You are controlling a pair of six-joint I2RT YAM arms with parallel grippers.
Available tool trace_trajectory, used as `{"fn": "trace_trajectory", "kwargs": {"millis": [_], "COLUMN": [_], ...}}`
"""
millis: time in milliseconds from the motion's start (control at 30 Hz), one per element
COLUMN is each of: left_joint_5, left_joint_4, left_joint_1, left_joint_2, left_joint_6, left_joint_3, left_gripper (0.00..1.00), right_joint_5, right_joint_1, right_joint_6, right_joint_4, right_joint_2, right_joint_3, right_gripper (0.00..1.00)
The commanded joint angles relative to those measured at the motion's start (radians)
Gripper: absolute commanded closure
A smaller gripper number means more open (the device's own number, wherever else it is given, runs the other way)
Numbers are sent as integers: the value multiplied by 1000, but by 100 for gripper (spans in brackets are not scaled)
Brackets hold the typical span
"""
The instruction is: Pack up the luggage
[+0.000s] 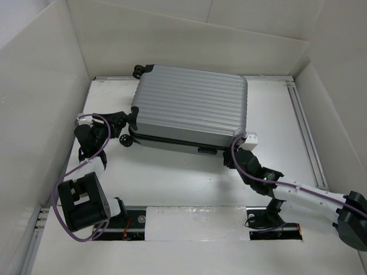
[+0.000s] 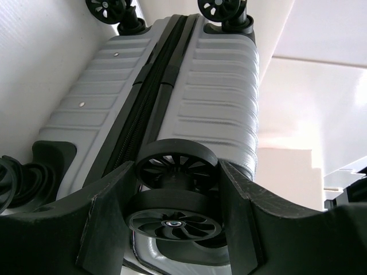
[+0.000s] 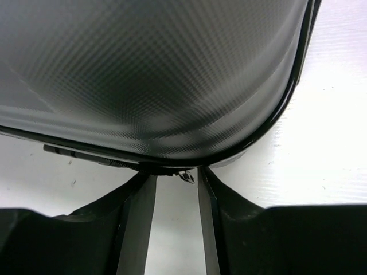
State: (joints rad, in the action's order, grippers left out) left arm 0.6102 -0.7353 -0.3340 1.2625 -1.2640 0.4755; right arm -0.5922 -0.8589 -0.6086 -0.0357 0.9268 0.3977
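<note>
Silver-grey luggage [image 1: 192, 106] with parallel ribs across the shell, fine woven-look texture up close (right wrist view). Black zipper band [image 2: 146, 109]. Black spinner wheel [image 2: 176, 166], spoked pattern. White table [image 1: 189, 189], off-white walls [image 1: 34, 86]. Purple cable [image 1: 55, 200] against the black left arm; white link [image 1: 309, 193] on the right arm.

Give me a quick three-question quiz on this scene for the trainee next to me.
1. True or false: the luggage is lying open.
2. What sits between the fingers of the left gripper? A) carry handle B) spinner wheel C) zipper pull
3. Fill in: in the top view, the right gripper is at the luggage's near-____ corner.
Key: 1 false; 2 B; 3 right.
</note>
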Motion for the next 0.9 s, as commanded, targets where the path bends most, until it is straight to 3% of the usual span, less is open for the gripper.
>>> {"fn": "trace_trajectory", "kwargs": {"millis": [0,233,367,400,633,767,867], "left_joint_5": [28,28,28,28,19,-4,-4], "left_joint_4": [-59,-69,-69,-69,-69,-69,-82], "left_joint_1": [4,4,4,4,13,64,101], "left_joint_2": [-17,-26,-26,-26,-46,-57,-68], "left_joint_6": [11,11,11,11,20,20,2], "left_joint_3": [55,55,46,46,28,28,18], "left_gripper": [100,100,100,100,100,100,100], "right_joint_5": [-101,-182,-202,-202,-134,14,123], "right_joint_1": [4,4,4,4,4,-75,-173], "right_joint_6": [30,30,30,30,1,-80,-94], "right_joint_4": [-165,-291,-325,-335,-346,-386,-386], "right_joint_2": [27,49,49,49,18,32,136], "right_joint_3": [26,-22,-31,-31,-42,-42,59], "right_gripper": [60,71,91,100,100,100,100]}}
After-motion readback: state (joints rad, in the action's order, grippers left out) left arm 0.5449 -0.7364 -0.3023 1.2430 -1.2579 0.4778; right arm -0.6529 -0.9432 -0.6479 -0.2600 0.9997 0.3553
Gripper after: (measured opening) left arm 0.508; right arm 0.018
